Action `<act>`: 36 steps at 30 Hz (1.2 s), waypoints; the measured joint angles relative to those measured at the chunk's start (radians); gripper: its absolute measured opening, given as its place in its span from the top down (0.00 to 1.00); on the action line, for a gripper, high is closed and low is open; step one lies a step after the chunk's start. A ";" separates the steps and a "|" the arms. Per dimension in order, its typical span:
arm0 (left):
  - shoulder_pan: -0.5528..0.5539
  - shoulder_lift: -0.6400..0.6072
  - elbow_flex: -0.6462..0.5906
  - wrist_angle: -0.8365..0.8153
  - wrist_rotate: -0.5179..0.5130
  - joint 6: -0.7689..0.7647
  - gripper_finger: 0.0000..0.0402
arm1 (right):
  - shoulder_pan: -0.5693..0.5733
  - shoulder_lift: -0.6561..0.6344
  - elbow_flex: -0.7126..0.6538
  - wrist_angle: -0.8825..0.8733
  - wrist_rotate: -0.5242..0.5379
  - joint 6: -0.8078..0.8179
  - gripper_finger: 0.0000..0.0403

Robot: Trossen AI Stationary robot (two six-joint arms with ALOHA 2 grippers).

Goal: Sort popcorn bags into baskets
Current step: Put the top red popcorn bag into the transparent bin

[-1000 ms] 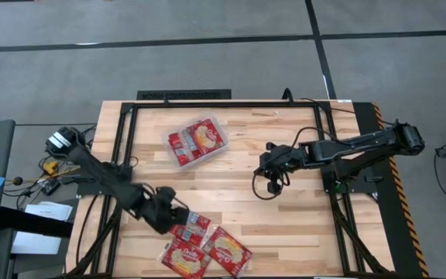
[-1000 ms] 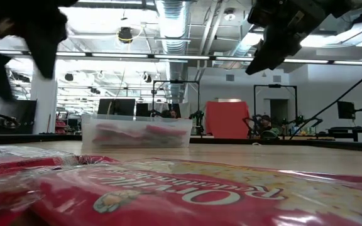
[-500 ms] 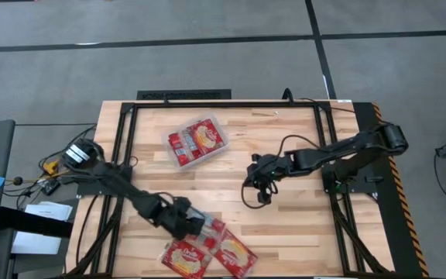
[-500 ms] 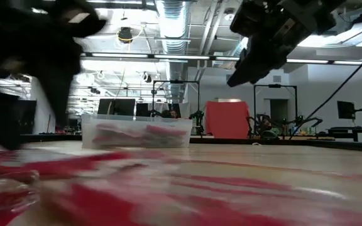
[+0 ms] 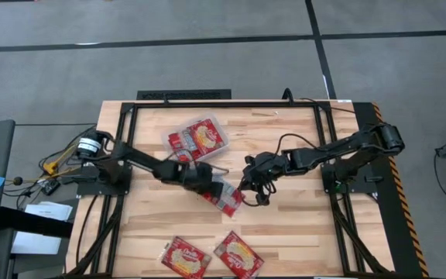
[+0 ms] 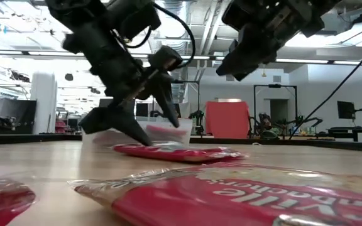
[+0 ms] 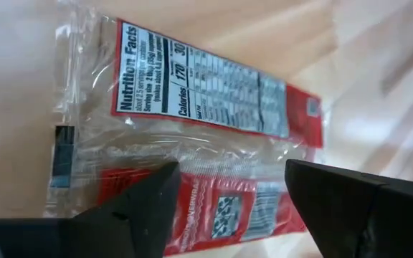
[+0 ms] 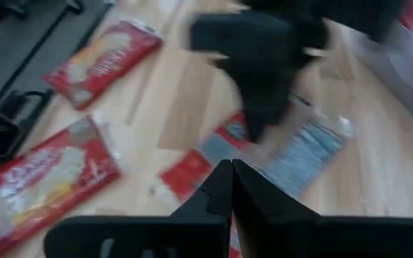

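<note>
While both arms are reaching in over the middle of the wooden counter [image 5: 285, 225], the scene is reading as follows. Clear plastic tray [image 5: 197, 141] is sitting toward the far side of the counter, already holding red popcorn packets. One popcorn packet [image 5: 224, 198] is lying flat mid-counter, pale nutrition panel facing up in the left wrist view [image 7: 192, 107]. Left claw [image 5: 207, 184] is hanging just over that packet's end nearer the tray, fingers [image 7: 135, 208] standing wide apart on either side of it and gripping nothing; in the low view one fingertip is reaching down to the packet, the other higher above it. Right claw [image 5: 248, 183] is hovering just beside the packet's other end, raised above the counter, fingers [image 8: 217, 197] pressing together with nothing between them. Two more packets [image 5: 184, 257] [image 5: 238, 254] are lying picture-side up near the counter's front edge, side by side, well apart from the tray.
</note>
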 joint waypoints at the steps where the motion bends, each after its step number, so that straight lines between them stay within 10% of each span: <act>1: 0.017 -0.013 0.000 0.019 0.030 0.016 0.38 | 0.000 0.000 0.000 -0.003 -0.005 -0.008 0.94; 17: -0.139 -0.231 0.000 -0.154 -0.065 -0.152 0.46 | -0.102 0.239 -0.028 0.314 -0.317 -0.044 0.97; 36: -0.250 -0.033 -0.039 0.005 -0.317 -0.542 0.46 | -0.136 0.491 0.008 0.344 -0.232 0.065 0.96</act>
